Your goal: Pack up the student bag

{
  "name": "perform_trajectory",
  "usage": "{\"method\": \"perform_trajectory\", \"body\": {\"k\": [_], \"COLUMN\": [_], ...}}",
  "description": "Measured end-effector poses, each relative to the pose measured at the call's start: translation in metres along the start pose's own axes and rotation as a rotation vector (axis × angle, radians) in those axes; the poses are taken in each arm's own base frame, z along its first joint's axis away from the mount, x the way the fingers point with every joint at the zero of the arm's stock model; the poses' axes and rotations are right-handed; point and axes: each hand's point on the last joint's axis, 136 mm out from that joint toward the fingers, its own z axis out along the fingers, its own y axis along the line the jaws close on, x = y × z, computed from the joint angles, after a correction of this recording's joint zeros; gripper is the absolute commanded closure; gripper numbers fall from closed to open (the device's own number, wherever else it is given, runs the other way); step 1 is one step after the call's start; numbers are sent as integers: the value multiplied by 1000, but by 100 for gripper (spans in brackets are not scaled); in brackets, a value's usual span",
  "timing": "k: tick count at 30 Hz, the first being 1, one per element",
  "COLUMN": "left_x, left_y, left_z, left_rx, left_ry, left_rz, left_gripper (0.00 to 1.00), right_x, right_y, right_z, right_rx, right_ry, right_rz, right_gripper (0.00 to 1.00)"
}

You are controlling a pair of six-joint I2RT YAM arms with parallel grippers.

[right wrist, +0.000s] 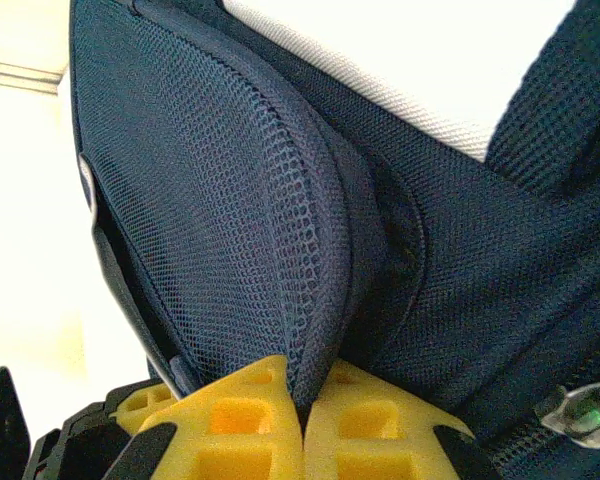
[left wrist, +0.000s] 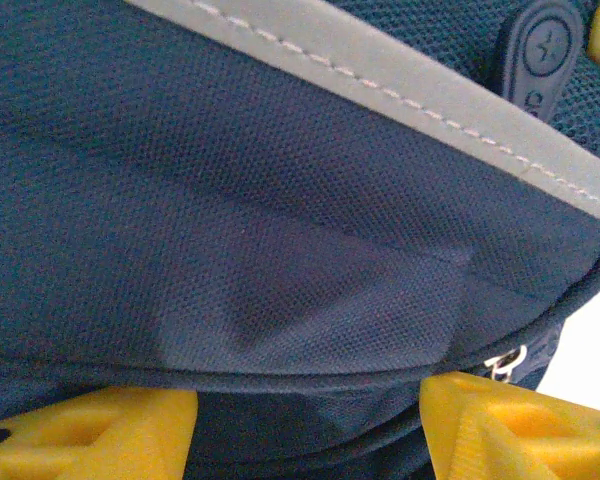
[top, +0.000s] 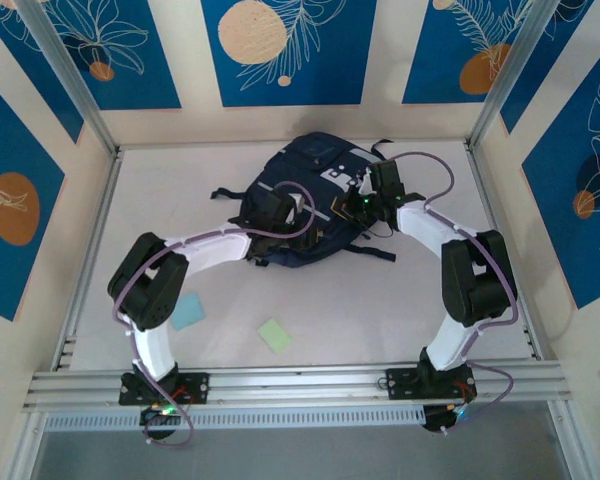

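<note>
The right gripper (right wrist: 305,375) pinches the bag's (top: 315,195) mesh edge, while the left gripper (left wrist: 310,392), jaws apart, straddles fabric on its left.

Soft bright light, blown-out whites.

Top camera: high behind arm bases (top: 165,385), looking down over whole table (top: 380,310). Wrist cameras: very close on student bag (top: 315,175) fabric; bag common to all.
</note>
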Motion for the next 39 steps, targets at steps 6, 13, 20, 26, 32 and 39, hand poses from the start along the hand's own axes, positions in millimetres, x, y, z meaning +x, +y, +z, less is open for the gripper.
{"method": "perform_trajectory", "body": {"k": [6, 13, 20, 26, 32, 39], "left_x": [-1, -5, 4, 5, -5, 0], "left_y": [-2, -13, -10, -12, -35, -57], "left_z": [-25, -20, 6, -1, -48, -54], "left_rx": [32, 74, 18, -20, 5, 36], "left_ry": [-36, -104, -94, -113, -144, -134], "left_rz": [-111, -267, -317, -309, -252, -253], "left_gripper": [37, 37, 39, 38, 37, 39], "right_x": [3, 15, 17, 16, 20, 24], "right_y": [7, 8, -3, -5, -1, -1], "right_z": [3, 10, 15, 16, 22, 36], "right_rx": [-11, -16, -8, -9, -44, -71], "right_ry": [1, 15, -13, -21, 10, 43], "right_rz": [70, 135, 192, 231, 271, 319], "right_gripper": [100, 100, 100, 100, 100, 100]}}
